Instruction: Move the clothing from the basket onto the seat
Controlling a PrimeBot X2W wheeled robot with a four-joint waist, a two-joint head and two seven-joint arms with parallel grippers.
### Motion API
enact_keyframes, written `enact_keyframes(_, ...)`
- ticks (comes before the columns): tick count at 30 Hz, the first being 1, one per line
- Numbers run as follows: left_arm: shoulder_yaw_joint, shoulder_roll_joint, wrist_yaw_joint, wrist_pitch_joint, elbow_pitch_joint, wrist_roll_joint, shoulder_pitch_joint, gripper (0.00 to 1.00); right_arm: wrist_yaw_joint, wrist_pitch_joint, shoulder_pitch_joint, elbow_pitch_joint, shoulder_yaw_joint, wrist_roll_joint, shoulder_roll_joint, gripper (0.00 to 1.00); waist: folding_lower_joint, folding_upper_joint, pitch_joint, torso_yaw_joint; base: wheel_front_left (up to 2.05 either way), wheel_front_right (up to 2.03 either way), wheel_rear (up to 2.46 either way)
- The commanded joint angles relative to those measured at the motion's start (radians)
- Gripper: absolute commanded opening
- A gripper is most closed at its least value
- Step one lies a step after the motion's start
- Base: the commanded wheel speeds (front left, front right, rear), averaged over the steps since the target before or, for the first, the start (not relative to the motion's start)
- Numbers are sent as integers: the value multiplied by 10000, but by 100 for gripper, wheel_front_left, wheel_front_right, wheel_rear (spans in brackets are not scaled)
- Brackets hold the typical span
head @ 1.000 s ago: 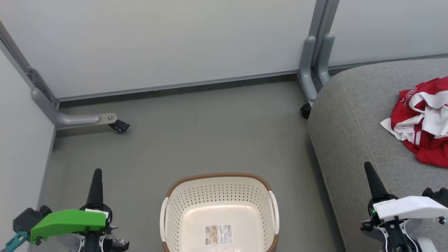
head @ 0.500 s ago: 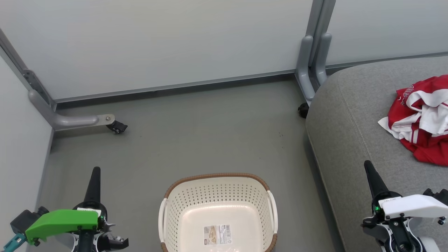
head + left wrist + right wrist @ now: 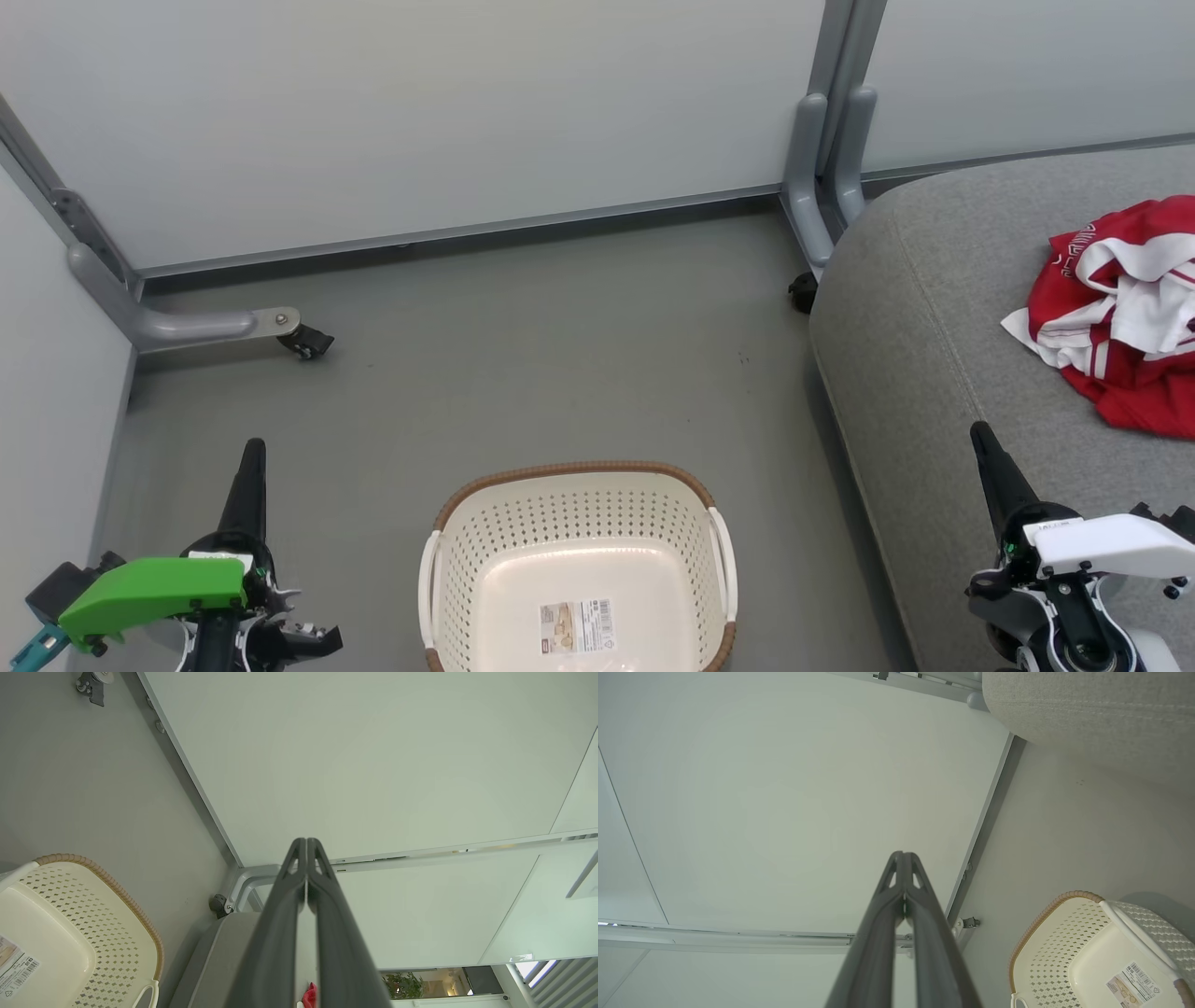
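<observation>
clothing (image 3: 1116, 322) red-white, crumpled on seat (image 3: 920, 308)

Grey floor (image 3: 560, 373), pale partition panels (image 3: 420, 112) on grey metal feet (image 3: 187, 325) with black castors (image 3: 306, 343).

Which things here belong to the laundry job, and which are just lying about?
Job: red jersey, lying on the grey sofa cushion; empty white basket.
Just there: partition panels, caster wheel, floor.
</observation>
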Motion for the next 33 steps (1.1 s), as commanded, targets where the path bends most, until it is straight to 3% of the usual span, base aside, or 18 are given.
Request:
enact_keyframes(1,65,9,-73,64,-53,-244,-194,0,-2,65,-113,14,-38,208,-63,0,0,0,0,-9,0,0,0)
enact_keyframes(19,194,2,-150,389,-45,-1505,-222,0,-3,391,-214,128,-117,1510,-70,0,0,0,2,-130,0,0,0)
enact_keyframes(33,189,1,-155,396,-43,-1485,-200,0,-3,382,-212,128,-114,1510,-71,0,0,0,2,-135,0,0,0)
